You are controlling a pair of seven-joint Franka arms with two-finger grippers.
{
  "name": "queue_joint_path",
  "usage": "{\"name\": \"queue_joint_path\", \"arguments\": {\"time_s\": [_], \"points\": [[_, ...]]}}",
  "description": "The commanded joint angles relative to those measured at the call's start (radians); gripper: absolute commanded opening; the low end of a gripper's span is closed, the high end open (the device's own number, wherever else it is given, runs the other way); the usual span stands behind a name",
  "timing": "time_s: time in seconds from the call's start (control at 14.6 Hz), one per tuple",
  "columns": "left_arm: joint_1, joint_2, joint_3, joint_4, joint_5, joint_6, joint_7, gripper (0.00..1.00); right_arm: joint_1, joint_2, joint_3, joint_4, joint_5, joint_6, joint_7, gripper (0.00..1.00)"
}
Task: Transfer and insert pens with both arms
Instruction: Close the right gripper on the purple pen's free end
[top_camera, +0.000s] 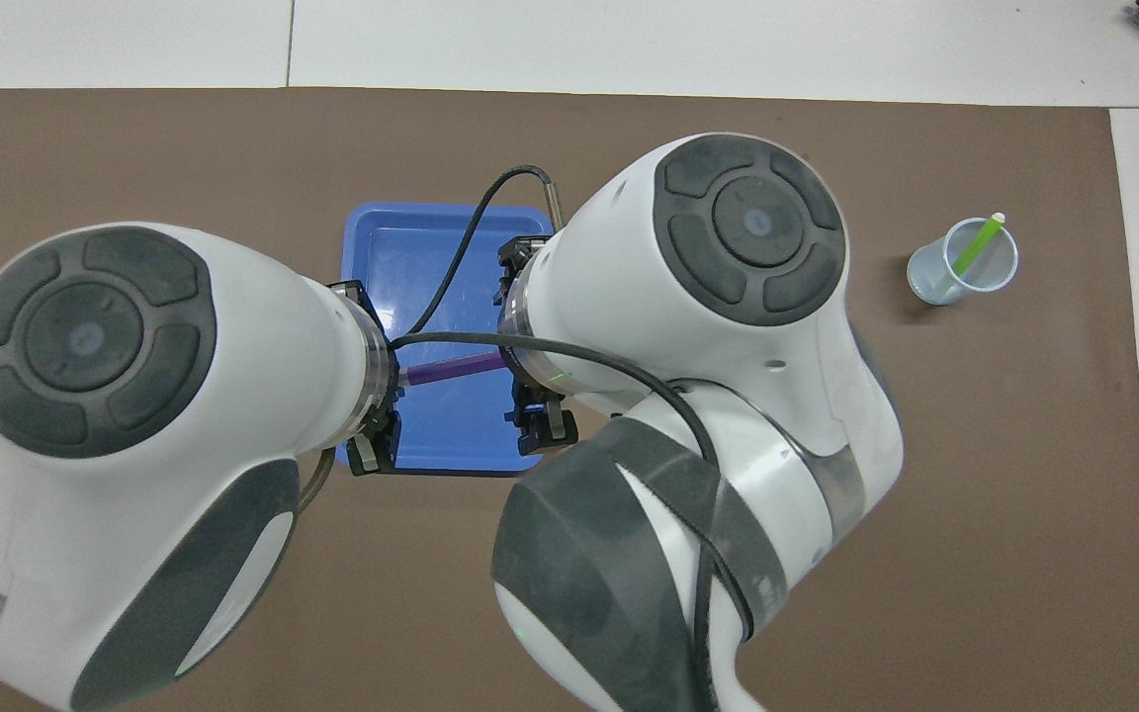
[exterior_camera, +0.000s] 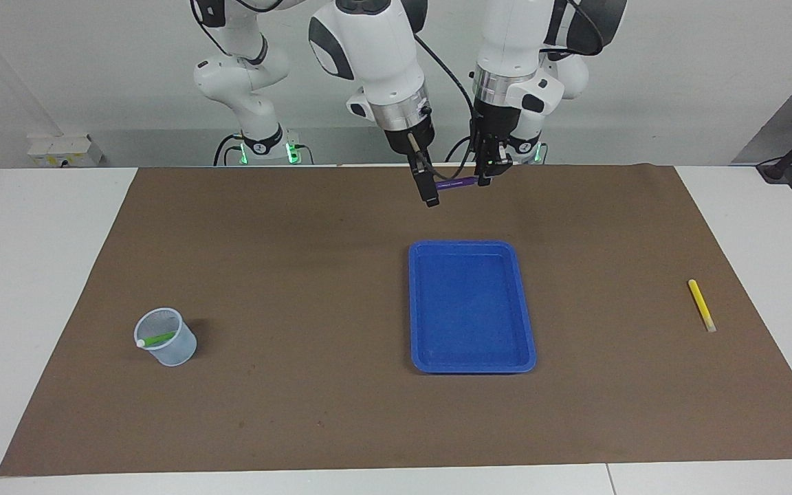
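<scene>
My left gripper (exterior_camera: 487, 177) is shut on one end of the purple pen (exterior_camera: 456, 183), which it holds level in the air over the blue tray. My right gripper (exterior_camera: 430, 191) stands open at the pen's free end, which reaches its fingers. In the overhead view only a short stretch of the purple pen (top_camera: 451, 368) shows between the two wrists. The green pen (exterior_camera: 159, 338) leans in a clear cup (exterior_camera: 170, 347) toward the right arm's end. The yellow pen (exterior_camera: 700, 304) lies on the mat toward the left arm's end.
A blue tray (exterior_camera: 414, 309) lies on the brown mat (exterior_camera: 300, 275) near the table's middle, with nothing in it. From overhead the cup (top_camera: 925, 272) with the green pen (top_camera: 975, 247) shows beside the right arm. The white bases of my two arms stand at the robots' end.
</scene>
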State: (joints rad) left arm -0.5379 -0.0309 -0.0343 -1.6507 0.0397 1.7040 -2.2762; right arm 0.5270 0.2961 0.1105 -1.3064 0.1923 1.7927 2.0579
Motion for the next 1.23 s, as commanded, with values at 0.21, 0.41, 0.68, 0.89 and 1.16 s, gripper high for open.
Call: {"name": "queue_joint_path", "arguments": {"time_s": [0.21, 0.41, 0.68, 0.89, 1.16], "points": [[-0.017, -0.035, 0.004, -0.041, 0.022, 0.022, -0.025, 0.0, 0.007, 0.009, 0.0, 0.013, -0.031, -0.01, -0.024, 0.89], [-0.017, -0.034, 0.004, -0.041, 0.023, 0.02, -0.025, 0.0, 0.008, 0.009, 0.0, 0.015, -0.031, -0.01, -0.024, 0.83], [-0.017, -0.035, 0.004, -0.041, 0.023, 0.019, -0.022, 0.0, 0.01, 0.009, 0.0, 0.018, -0.031, -0.01, -0.024, 0.72], [-0.017, -0.035, 0.004, -0.041, 0.023, 0.019, -0.022, 0.0, 0.008, 0.006, -0.002, 0.022, -0.042, -0.015, -0.024, 0.7], [-0.017, -0.035, 0.004, -0.041, 0.023, 0.017, -0.02, 0.0, 0.008, 0.006, -0.002, 0.022, -0.048, -0.016, -0.024, 0.53]]}}
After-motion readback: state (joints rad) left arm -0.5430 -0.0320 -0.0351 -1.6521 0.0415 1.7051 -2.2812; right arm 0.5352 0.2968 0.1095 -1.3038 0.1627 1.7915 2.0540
